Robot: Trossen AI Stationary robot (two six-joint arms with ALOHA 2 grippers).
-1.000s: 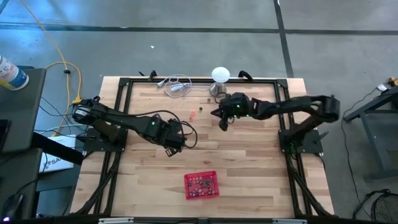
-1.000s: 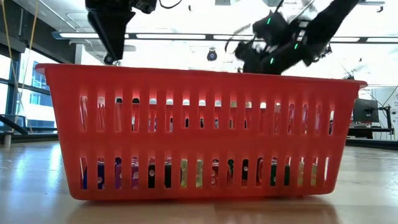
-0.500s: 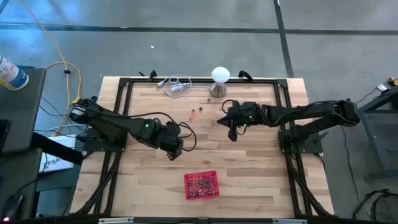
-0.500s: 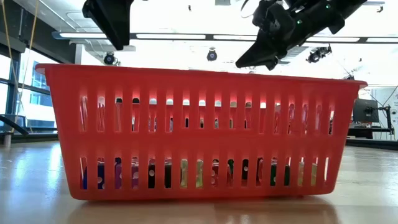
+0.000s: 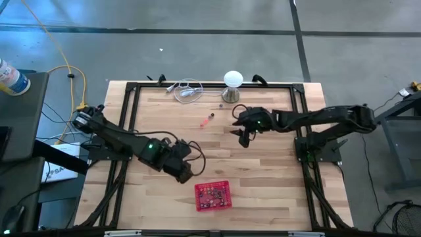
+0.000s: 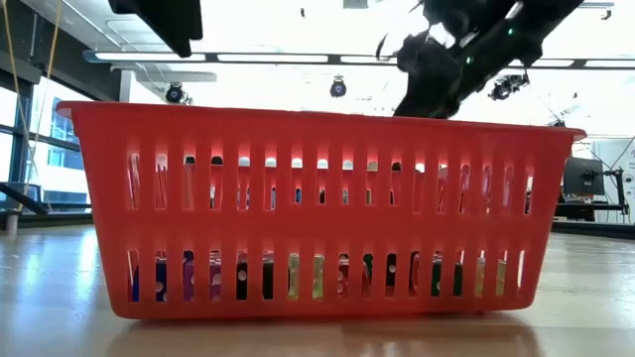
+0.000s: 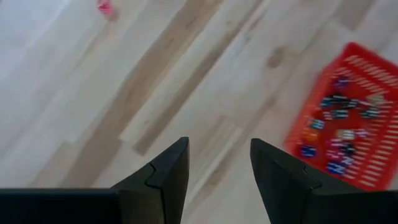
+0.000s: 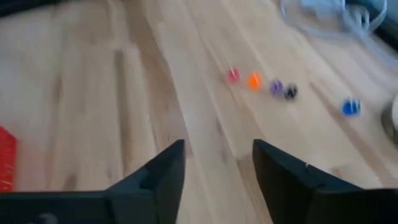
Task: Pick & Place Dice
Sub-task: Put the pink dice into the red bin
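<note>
The table (image 5: 263,178) is light wood planks inside a black frame (image 5: 128,99). It stands on a grey concrete floor (image 5: 197,39) crossed by dark seam lines. A yellow cable (image 5: 56,66) runs over the floor to the table's left edge. A dark bench (image 5: 20,125) stands at far left. In the low view, long ceiling light strips (image 6: 298,58) run overhead, windows (image 6: 10,149) line the left wall, and a desk with a monitor (image 6: 585,178) stands at right.
</note>
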